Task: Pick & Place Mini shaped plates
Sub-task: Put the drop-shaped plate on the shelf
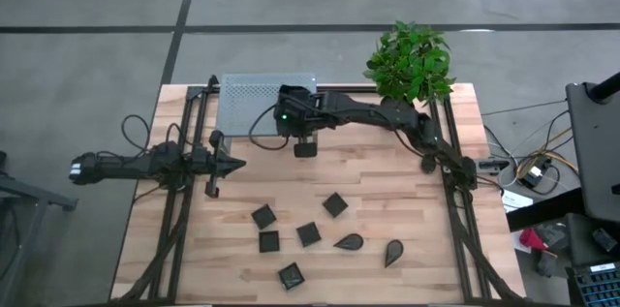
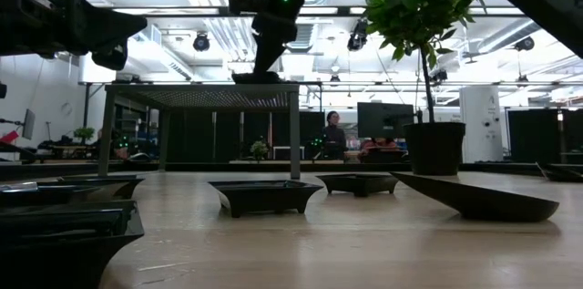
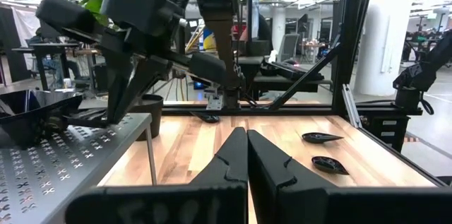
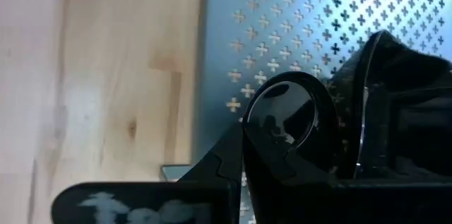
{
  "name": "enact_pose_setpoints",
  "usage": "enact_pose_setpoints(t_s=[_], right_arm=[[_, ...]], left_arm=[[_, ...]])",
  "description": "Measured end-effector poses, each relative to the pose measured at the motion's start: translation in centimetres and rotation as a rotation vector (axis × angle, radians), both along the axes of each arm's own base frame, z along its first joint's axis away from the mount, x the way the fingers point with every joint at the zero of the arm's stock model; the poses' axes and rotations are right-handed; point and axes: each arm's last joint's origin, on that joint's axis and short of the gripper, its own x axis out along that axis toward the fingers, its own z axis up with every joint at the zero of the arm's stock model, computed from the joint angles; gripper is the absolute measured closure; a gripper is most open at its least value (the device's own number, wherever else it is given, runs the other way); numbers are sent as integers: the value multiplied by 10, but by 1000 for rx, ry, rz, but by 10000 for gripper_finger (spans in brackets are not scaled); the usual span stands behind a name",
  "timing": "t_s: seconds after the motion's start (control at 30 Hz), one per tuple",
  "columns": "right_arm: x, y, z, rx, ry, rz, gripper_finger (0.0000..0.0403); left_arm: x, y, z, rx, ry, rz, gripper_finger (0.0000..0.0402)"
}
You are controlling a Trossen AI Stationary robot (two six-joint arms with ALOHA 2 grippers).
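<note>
Several mini plates, square and teardrop, lie flat on the wooden table's near half, e.g. a square one (image 1: 308,233) and a teardrop one (image 1: 392,253); the low view shows them close up (image 2: 264,196). My right gripper (image 1: 289,121) reaches over the grey perforated shelf (image 1: 252,104) at the far edge and is shut on one glossy mini plate (image 4: 282,114). My left gripper (image 1: 237,163) is shut and empty, hovering level over the table's left part, with its fingers together in its wrist view (image 3: 247,136). My right gripper (image 4: 318,150) pinches the mini plate's rim (image 4: 263,131), one finger (image 4: 272,164) lying over the rim's edge. It comes slanting down from above and from the right. The plate sits flat at the shelf's top (image 2: 255,77); whether it rests there or hangs just above, I cannot tell.
A leafy plant (image 1: 412,60) in a dark pot (image 2: 434,148) stands at the far right corner. The shelf stands on thin legs (image 2: 294,134). Black frame rails run along the table's left (image 1: 179,210) and right (image 1: 455,200) sides. Bare wood lies between shelf and plates.
</note>
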Motion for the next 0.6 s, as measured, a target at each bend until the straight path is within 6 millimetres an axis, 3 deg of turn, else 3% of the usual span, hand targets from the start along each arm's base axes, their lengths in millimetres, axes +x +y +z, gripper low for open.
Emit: enact_pose_setpoints(t_s=[0.27, 0.6], right_arm=[[0, -10, 1, -15, -18, 1, 395], [3, 5, 1, 33, -19, 59, 394]], left_arm=[[0, 0, 0, 0, 0, 0, 401], [0, 0, 0, 0, 0, 0, 401]])
